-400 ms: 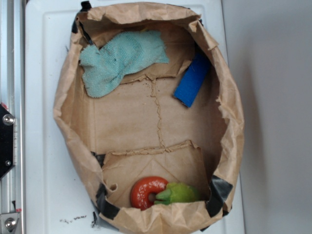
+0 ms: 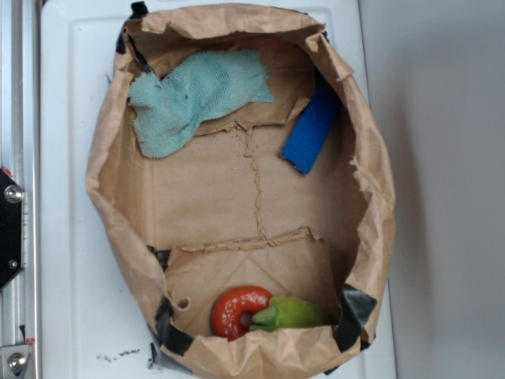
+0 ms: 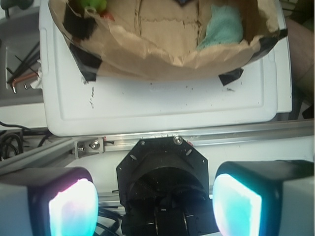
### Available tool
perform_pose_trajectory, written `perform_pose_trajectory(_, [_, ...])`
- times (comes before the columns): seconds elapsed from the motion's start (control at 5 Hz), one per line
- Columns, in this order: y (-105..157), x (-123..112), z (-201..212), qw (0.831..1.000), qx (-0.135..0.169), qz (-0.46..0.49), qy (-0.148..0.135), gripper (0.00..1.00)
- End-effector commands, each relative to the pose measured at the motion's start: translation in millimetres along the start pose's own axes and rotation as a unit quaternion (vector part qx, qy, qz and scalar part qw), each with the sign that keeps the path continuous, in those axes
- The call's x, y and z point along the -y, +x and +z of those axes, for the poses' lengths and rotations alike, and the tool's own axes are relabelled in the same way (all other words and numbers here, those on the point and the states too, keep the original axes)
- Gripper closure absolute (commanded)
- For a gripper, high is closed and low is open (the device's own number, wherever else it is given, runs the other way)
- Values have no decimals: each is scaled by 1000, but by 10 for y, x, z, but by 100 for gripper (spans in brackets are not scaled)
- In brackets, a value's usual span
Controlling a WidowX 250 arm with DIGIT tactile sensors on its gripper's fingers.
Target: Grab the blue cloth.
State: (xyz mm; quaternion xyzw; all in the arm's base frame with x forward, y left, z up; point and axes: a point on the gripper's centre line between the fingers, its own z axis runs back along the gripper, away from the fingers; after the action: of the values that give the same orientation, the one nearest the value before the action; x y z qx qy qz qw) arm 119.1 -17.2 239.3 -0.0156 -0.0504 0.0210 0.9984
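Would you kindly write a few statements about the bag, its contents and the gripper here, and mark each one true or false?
1. The blue cloth lies inside the paper bag, near its upper left corner in the exterior view. True.
2. The blue block rests on top of the cloth. False: it leans by the bag's right wall, apart from the cloth.
3. The red ring touches the green toy. True.
4. The gripper is shut on the cloth. False: in the wrist view its fingers stand wide apart, outside the bag, holding nothing.
5. The bag sits on a white tray. True.
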Motion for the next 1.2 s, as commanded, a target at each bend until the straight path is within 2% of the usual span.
perform_pose_trajectory(0.0, [968,77,-361,992,-46,92,71,0])
perform_pose_trajectory(0.2, [1282,-142,-523,993,-20,86,83,0])
perform_pose_trajectory(0.4, [1263,-482,-679,995,7,52,85,0])
perform_pose_trajectory(0.6, [1230,-762,-892,996,20,17,83,0])
perform_pose_trajectory(0.8, [1207,-973,-1189,995,-6,20,93,0])
perform_pose_trajectory(1.0, [1211,-1090,-1384,995,-22,36,85,0])
